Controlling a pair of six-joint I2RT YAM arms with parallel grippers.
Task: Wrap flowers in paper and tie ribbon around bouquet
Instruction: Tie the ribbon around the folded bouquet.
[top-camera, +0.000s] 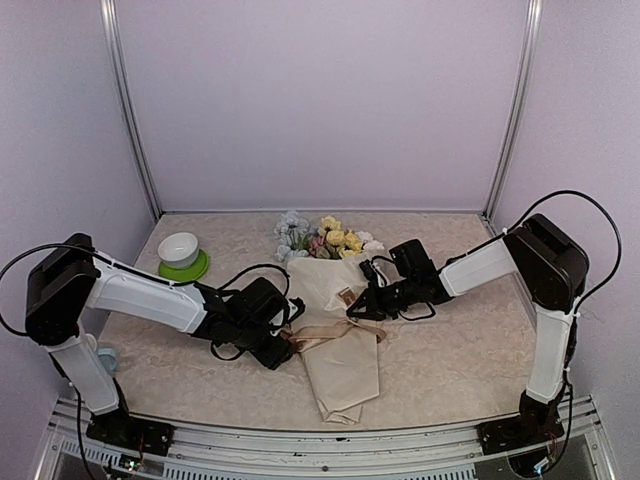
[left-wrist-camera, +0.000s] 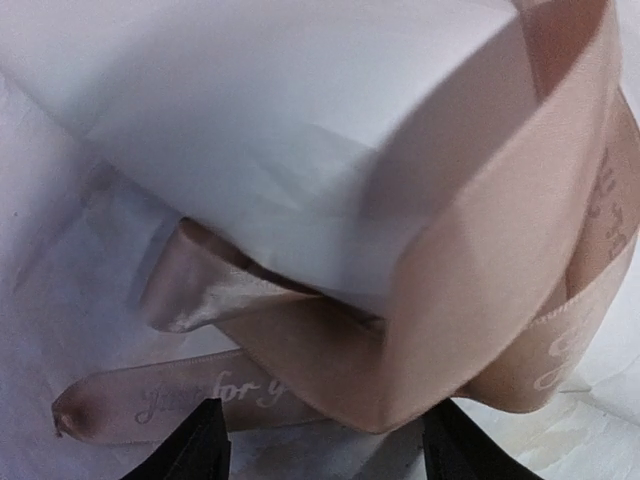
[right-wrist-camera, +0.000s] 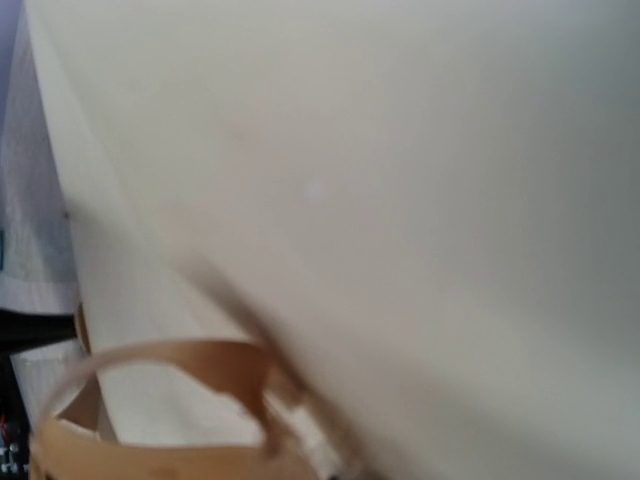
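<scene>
The bouquet (top-camera: 335, 290) is laid flat on the worktop (top-camera: 450, 350), and its long axis runs from near to far. The narrow closed end of the paper (top-camera: 343, 380) is pointed toward the arm bases. The flowers (top-camera: 335, 240) are carried at the far end.

At the bouquet's waist, the ribbon (top-camera: 335, 335) is passed across the cone, at right angles to the long axis. In the left wrist view a fold of ribbon is seen wrapped over the paper edge. A loop and a printed tail lie loose on the worktop at the bouquet's left side. No finished bow can be made out, so the tying step is judged to be in hand.

The left claw (top-camera: 287, 345) is held at the bouquet's left flank, level with the waist. Its fingers (left-wrist-camera: 195, 450) are set apart and nothing is clamped between them. The ribbon fold lies just ahead of the tips.

The right claw (top-camera: 362, 306) is placed at the bouquet's right flank, slightly beyond the waist, and it is closed. Its wrist view is filled by paper, with a ribbon loop at the lower left. Whether ribbon is pinched cannot be told.

The coming move is judged to turn on the loose tail. It lies on the bouquet's left side, directly in front of the left claw, so the left arm is the nearer one.

A white bowl (top-camera: 178, 248) on a green plate (top-camera: 192, 271) is set well apart, to the far left of the bouquet.
</scene>
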